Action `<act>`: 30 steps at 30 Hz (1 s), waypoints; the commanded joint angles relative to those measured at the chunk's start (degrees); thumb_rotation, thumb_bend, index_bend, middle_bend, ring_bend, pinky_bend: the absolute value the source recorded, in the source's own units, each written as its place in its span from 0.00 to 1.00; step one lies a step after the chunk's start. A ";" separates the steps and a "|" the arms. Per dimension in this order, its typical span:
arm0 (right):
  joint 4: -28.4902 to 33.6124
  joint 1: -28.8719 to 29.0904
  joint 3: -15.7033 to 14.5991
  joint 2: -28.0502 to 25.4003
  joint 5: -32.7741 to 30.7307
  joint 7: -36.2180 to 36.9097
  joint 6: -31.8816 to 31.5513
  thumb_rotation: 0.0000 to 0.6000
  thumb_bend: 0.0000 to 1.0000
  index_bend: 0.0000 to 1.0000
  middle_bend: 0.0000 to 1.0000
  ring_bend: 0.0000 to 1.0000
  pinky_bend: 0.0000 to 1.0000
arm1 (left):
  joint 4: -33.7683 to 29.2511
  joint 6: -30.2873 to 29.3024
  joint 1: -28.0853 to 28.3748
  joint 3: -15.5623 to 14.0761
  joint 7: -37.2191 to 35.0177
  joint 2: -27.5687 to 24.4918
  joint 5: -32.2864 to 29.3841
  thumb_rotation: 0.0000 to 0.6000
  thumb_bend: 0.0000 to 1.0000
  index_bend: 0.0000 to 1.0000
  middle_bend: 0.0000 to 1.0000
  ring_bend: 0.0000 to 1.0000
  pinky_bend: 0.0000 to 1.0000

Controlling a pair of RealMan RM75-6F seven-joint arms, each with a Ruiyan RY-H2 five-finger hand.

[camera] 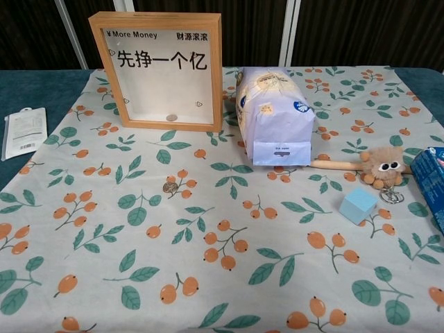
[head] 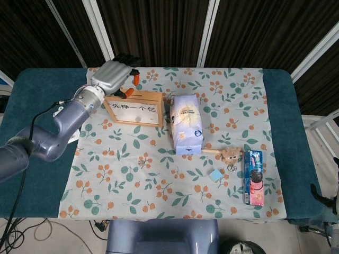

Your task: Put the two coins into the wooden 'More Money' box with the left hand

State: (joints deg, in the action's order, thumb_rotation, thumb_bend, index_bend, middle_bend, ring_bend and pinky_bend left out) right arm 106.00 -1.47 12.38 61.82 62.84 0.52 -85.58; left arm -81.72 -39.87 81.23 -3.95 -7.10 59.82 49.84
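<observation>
One coin [camera: 171, 117] sits inside the wooden box [camera: 159, 69], down at the bottom behind the glass, while the second coin [camera: 169, 186] lies on the flowered cloth [camera: 229, 291] in front of the box, so I judge the job half done. The left hand [head: 112, 75] hovers above the box's top back edge, fingers apart and, as far as I can see, holding nothing; the right hand is partly in sight at the right edge. Between hand and loose coin stands the wooden box, with the pale bag [camera: 273, 116] just right of the box and the small packet [camera: 23, 131] near the table's left edge.

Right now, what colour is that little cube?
Light blue; the cube shows best in the chest view.
</observation>
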 commanded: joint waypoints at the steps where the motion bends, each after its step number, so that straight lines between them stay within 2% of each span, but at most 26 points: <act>1: 0.01 0.02 -0.07 0.02 0.02 -0.10 0.06 1.00 0.37 0.12 0.08 0.06 0.00 | -13.37 -15.44 -10.26 0.12 5.71 -3.71 6.62 1.00 0.36 0.48 0.06 0.00 0.00; 7: 0.10 0.07 -0.17 0.03 -0.09 -0.50 0.16 1.00 0.37 0.12 0.08 0.06 0.00 | -20.61 -22.94 -17.68 -3.34 8.77 -3.09 17.68 1.00 0.30 0.48 0.05 0.00 0.00; 12: 0.17 0.13 -0.50 -0.51 0.29 -0.03 0.98 1.00 0.37 0.12 0.08 0.06 0.00 | -21.79 -24.85 -20.67 -4.21 14.03 0.47 21.41 1.00 0.29 0.45 0.05 0.00 0.00; 17: 0.38 0.14 -0.62 -0.64 0.23 0.05 1.25 1.00 0.37 0.13 0.08 0.06 0.00 | -19.52 -24.68 -22.36 -2.92 21.37 7.71 19.42 1.00 0.27 0.39 0.04 0.00 0.00; 23: 0.58 0.02 -0.45 -0.72 -0.02 0.35 1.05 1.00 0.37 0.12 0.08 0.06 0.00 | -14.06 -22.31 -23.00 -1.26 28.99 17.53 15.98 1.00 0.23 0.38 0.04 0.00 0.00; 30: 0.67 -0.07 -0.36 -0.87 -0.16 0.80 1.07 1.00 0.37 0.13 0.08 0.06 0.00 | -6.77 -17.55 -23.40 0.03 33.62 26.24 10.22 1.00 0.21 0.34 0.03 0.00 0.00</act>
State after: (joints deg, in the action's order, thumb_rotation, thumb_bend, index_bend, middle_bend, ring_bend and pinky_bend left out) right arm 106.67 -1.53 12.00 60.97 62.70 1.30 -84.52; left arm -90.44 -59.24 58.04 -4.67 25.15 83.98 62.00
